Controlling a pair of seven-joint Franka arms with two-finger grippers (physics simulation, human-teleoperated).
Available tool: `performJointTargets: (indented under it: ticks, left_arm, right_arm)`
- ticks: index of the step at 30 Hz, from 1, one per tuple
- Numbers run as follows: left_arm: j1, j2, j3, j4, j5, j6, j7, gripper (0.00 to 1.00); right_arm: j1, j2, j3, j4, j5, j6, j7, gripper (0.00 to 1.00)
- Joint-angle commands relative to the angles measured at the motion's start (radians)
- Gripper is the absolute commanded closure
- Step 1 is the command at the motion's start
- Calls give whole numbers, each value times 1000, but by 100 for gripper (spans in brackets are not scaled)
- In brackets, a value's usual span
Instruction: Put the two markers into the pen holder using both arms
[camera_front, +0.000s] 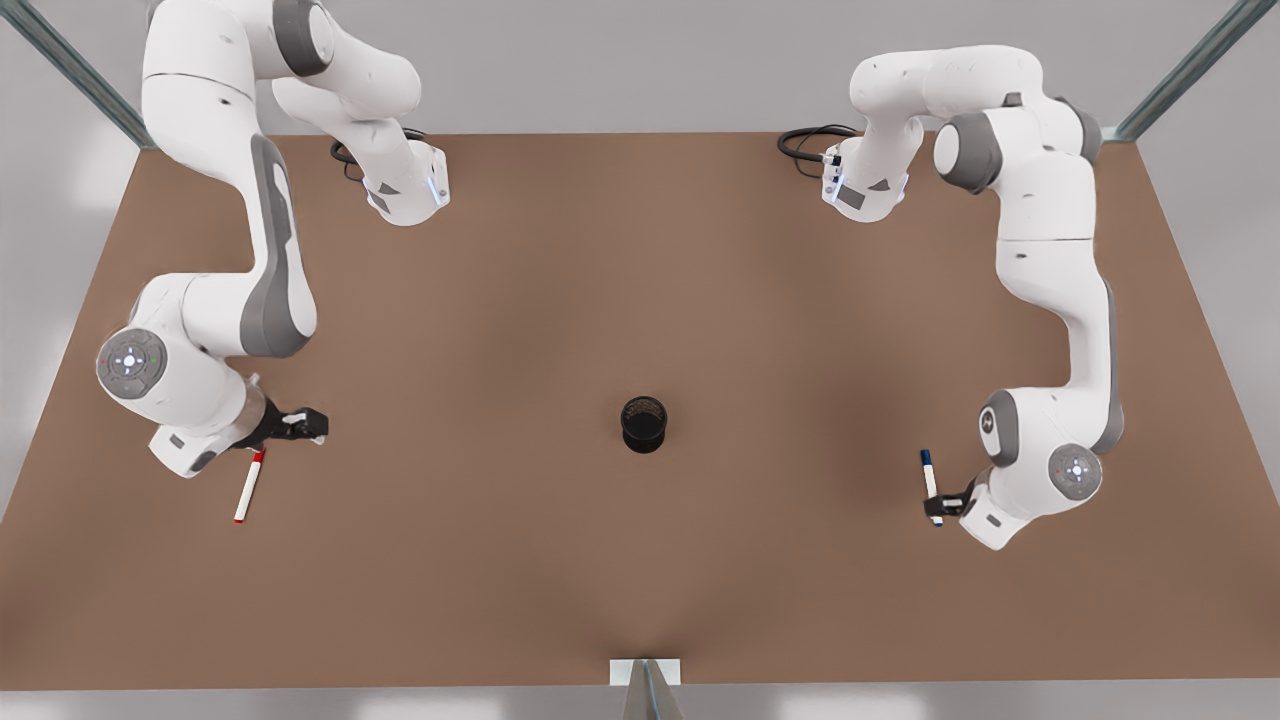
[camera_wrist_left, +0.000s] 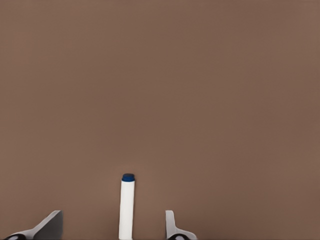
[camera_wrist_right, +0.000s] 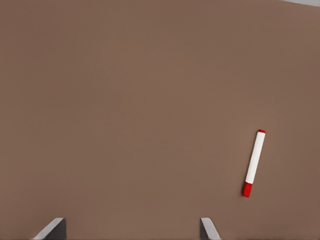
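The blue-capped marker (camera_front: 931, 485) lies on the brown table at the front view's right. My left gripper (camera_front: 945, 505) is low over its end, and in the left wrist view the marker (camera_wrist_left: 127, 205) lies between the spread fingers of the open gripper (camera_wrist_left: 113, 216) without touching them. At the front view's left lies the red-capped marker (camera_front: 250, 487). My right gripper (camera_front: 300, 425) hovers open just beside its capped end; the right wrist view shows the marker (camera_wrist_right: 253, 163) off to one side of the gripper (camera_wrist_right: 132, 221). The black pen holder (camera_front: 644, 424) stands upright mid-table.
Both arm bases (camera_front: 405, 190) (camera_front: 865, 190) stand at the table's far edge with black cables. A metal bracket (camera_front: 645, 672) sits at the near edge. Bare brown table (camera_front: 640, 280) lies between each marker and the holder.
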Motion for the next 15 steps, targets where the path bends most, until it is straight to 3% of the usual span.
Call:
performJointTargets:
  ticks: [1,9,12,15]
  left_arm:
    - [0,11,0,3,-8,74,18,0]
    - [-1,53,1,-8,-5,112,23,3]
    - [-1,54,1,-9,-6,116,64,33]
    - [-1,60,1,-11,-6,116,66,42]
  right_arm:
    - [-46,50,-1,3,3,125,-18,0]
    - [-212,202,1,6,96,220,-102,0]
    - [-227,317,1,110,98,249,-151,0]
    - [-243,406,-1,204,93,248,-207,0]
